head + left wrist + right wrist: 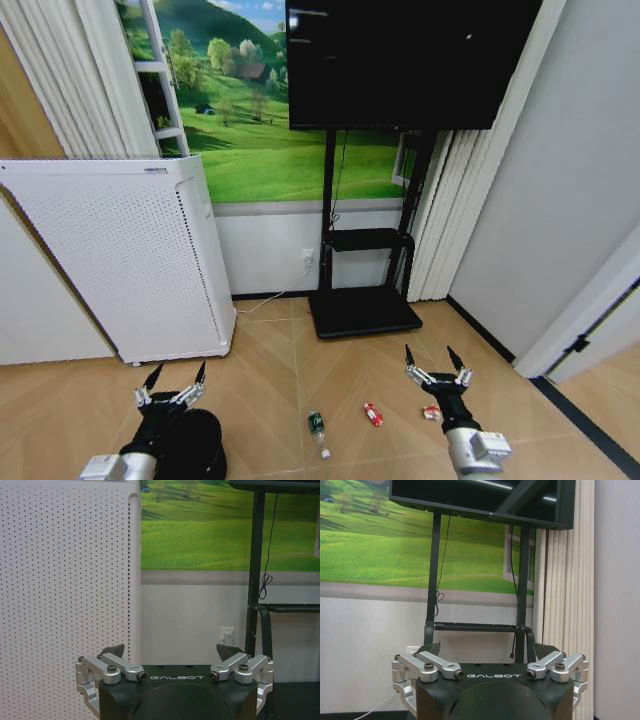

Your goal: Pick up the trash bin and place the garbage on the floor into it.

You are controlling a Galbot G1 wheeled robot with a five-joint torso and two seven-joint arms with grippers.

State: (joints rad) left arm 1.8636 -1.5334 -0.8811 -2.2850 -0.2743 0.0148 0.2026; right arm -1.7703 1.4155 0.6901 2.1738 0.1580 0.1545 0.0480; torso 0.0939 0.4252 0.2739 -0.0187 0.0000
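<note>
- Low at the left of the head view, the left gripper [173,381] is hovering with its jaws spread wide, holding nothing.
- Directly under and behind it, the bin [200,445] is standing on the wooden floor [270,370], partly hidden by the left arm.
- Just beyond them, the white appliance [130,260] is standing against the wall, well taller than the bin; in the left wrist view its perforated side [65,580] is filling the left part of the space past the left gripper [172,655], whose fingertips are pointing apart.
- Toward the middle of the floor, the bottle [317,428] is lying on its side, green label showing, right of the bin and apart from it.
- Right of the bottle, a red packet [372,414] is lying flat, near but not touching it.
- Farther back, the TV stand [365,310] is resting on its black base under the dark screen [400,60].
- Further right, a second packet [431,412] is lying on the floor, partly covered by the right arm.
- Above that packet, the right gripper [437,360] is hanging with its jaws wide apart and empty; in the right wrist view it [487,650] is facing the stand and the wall.
</note>
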